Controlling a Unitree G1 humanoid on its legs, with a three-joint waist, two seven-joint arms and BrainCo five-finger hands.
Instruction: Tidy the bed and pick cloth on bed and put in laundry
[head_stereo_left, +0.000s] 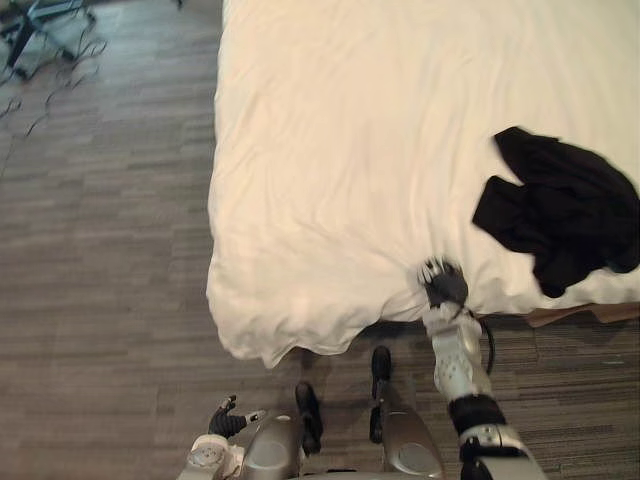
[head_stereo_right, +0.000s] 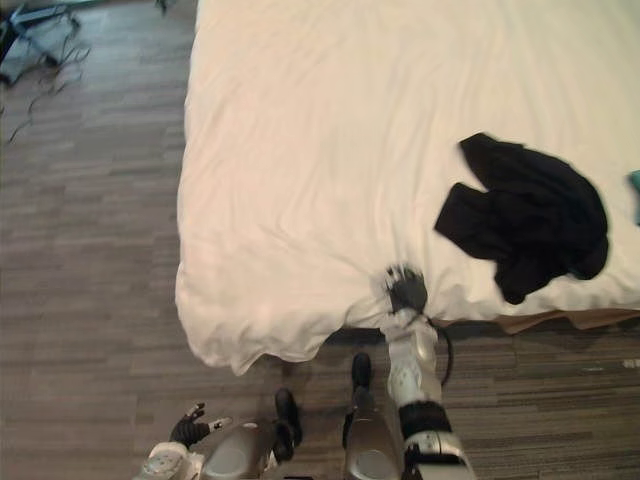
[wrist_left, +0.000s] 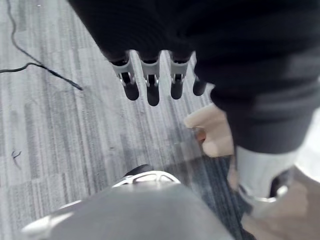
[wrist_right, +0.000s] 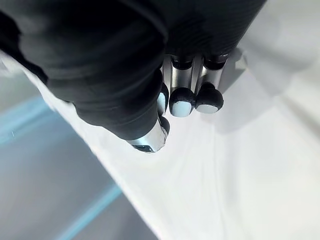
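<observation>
Black cloth (head_stereo_left: 560, 208) — crumpled, on white bed (head_stereo_left: 360, 140)

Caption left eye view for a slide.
Right hand at bed edge, black cloth on bed to its right, left hand low over floor.

Cream-white rumpled bed cover (head_stereo_left: 340, 150): plain, greyer in the folds. Black crumpled garment (head_stereo_left: 565, 205), at 3 o'clock on the cover: solid black throughout. Grey-brown plank-patterned floor (head_stereo_left: 100, 250): narrow streaked strips (lighter and darker tones mixed). Tan bed base strip (head_stereo_left: 585, 313), at 4 o'clock below the cover's edge: flat brown. Left hand (head_stereo_left: 225, 420): black ribbed cover, silver fingers (wrist_left: 152, 80), dark tips.
</observation>
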